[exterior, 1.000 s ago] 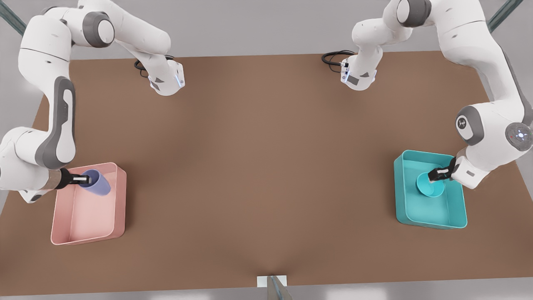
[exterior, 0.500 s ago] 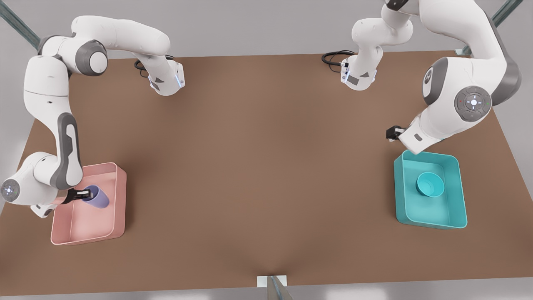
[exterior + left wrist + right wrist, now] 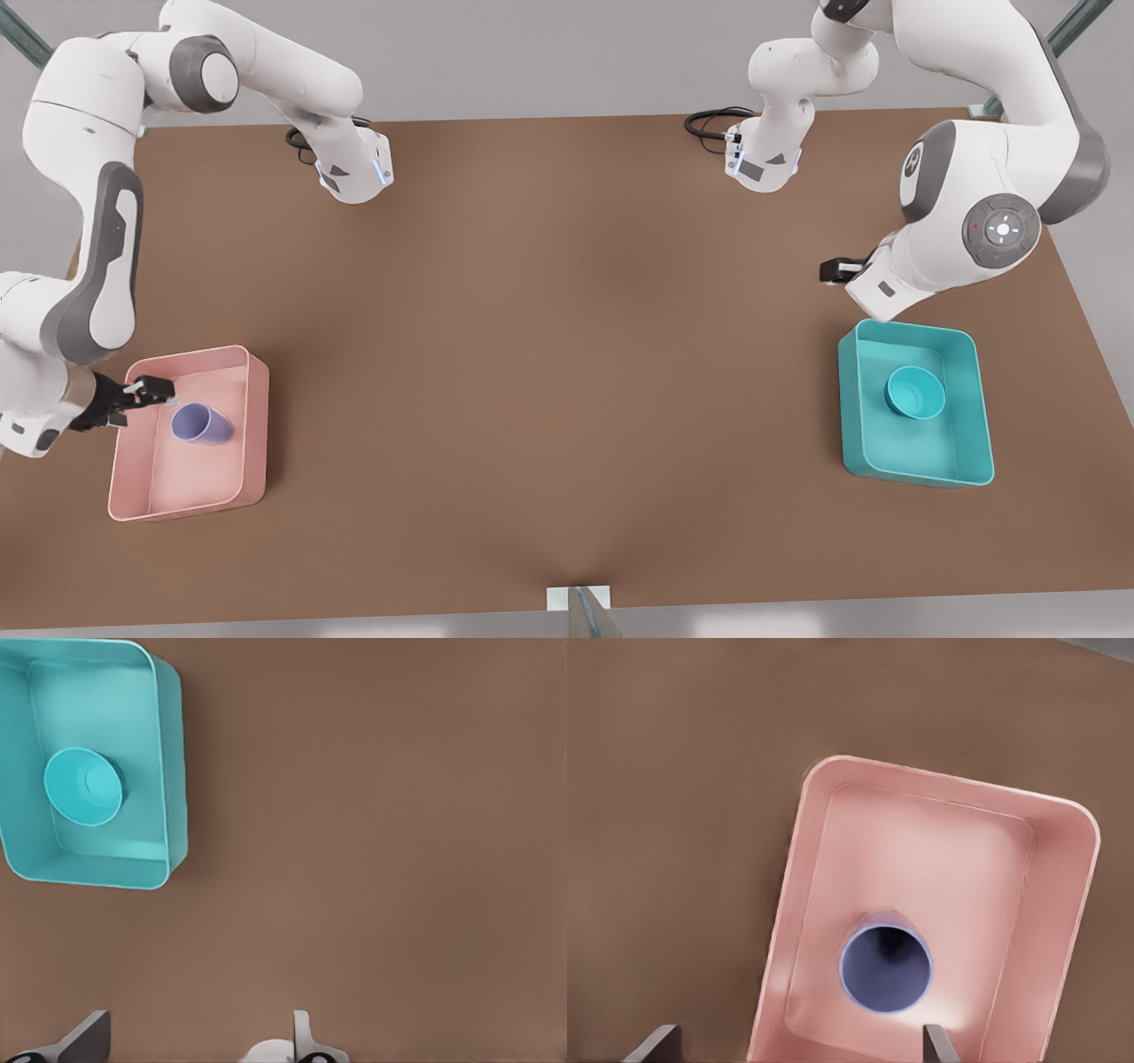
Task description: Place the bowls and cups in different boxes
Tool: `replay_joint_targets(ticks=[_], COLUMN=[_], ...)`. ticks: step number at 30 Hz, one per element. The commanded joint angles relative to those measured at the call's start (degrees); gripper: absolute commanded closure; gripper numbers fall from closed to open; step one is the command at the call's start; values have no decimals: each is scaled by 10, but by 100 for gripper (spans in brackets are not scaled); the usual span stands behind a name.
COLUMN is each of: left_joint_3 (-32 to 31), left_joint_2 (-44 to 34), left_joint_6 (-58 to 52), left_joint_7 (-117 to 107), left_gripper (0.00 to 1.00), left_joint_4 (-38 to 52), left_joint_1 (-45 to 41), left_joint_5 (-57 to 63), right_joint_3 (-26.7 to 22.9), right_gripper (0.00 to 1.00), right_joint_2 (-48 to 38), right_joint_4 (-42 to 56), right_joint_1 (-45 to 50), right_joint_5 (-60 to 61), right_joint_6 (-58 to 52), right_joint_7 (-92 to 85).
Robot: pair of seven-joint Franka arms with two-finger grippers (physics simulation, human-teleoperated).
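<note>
Brown table [image 3: 549,354], perhaps black cables [image 3: 709,122]

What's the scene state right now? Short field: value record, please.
cup: lavender cup upright inside pink box
bowl: teal bowl inside teal box
right gripper: open, beside the cup at the pink box's rim, holding nothing
left gripper: open, above the table beside the teal box, holding nothing
task: cup and bowl sit in different boxes
</note>
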Motion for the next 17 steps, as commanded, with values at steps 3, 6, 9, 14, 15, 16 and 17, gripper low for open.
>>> replay_joint_targets(ticks=[3,6,9,14,15,16,17], left_joint_3=[2,2,2,2,2,2,1], left_joint_2=[2,2,2,2,2,2,2], left_joint_6=[-1,-2,-2,-1,-2,-2,-2], left_joint_7=[-18,-16,-16,-16,-16,-16,-16], left_gripper=[0,0,0,0,0,0,0], left_joint_4=[3,3,3,3,3,3,3], left_joint_1=[8,11,12,13,13,13,13], left_joint_5=[-11,-10,-11,-10,-10,-11,-10], right_joint_3=[9,9,-10,-15,-15,-15,-16], right_gripper=[0,0,0,0,0,0,0], right_joint_2=[-11,-136,-247,-262,-263,-263,-263], right_joint_4=[30,-5,-57,-77,-77,-77,-77], right_joint_1=[152,145,140,140,140,139,139], right_joint_5=[-71,-49,-10,-7,-8,-8,-8], right_joint_6=[-241,-248,-287,-287,-288,-287,-287], right_joint_7=[402,397,400,402,402,402,401])
